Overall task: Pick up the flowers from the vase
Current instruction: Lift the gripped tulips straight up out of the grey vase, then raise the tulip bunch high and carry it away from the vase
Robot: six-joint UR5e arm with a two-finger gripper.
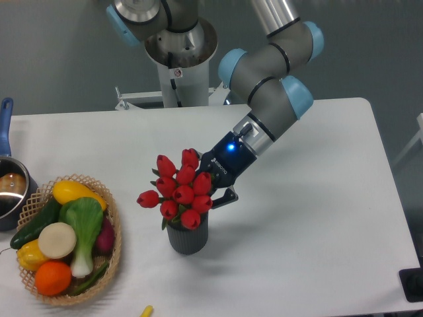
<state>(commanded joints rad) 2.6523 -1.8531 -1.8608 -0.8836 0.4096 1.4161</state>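
The arm is reaching down from the upper right, its gripper (210, 191) sitting right behind the flowers (180, 191), its fingers mostly hidden by the buds. The red buds are bunching above the mouth of the vase (188, 238), which is standing upright on the white table (310, 218). A basket (111, 247) of vegetables is lying at the left, a pot (9, 188) beyond it.

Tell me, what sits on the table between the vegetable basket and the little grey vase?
Nothing: the camera view shows bare white table between basket and vase.
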